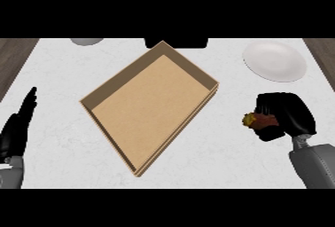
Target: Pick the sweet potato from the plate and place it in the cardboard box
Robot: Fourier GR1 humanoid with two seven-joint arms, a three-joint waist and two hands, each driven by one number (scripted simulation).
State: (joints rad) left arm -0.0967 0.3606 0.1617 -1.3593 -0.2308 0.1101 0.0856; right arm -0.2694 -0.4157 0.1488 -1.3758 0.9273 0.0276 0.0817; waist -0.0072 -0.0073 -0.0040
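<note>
Head view, single frame. Nearest, at the near left edge of the tabletop [59, 133]: left hand [16, 131], fingers straight and together, pointing toward the far edge, holding nothing, resting.

Near right corner: grey right forearm enters from the lower edge. Right hand [282, 116] sits above the tabletop's right side, fingers curled and clamped on the sweet potato [258, 120]. Only a small reddish-brown and yellowish part of the sweet potato shows at the hand's left side; the rest is hidden by the fingers. Whether it touches the surface: cannot tell.

Centre: cardboard box [153, 106], open, shallow, turned corner-on so one corner points to the near edge and one to the far edge. Sweet potato is outside it, just beside its right corner, apart from it.

Far right corner: white plate [274, 60], just beyond the right hand, a small gap between them. Far edge, left of centre: a grey round object [86, 41], partly cut off. A dark object [177, 42] at the far edge behind the box.
</note>
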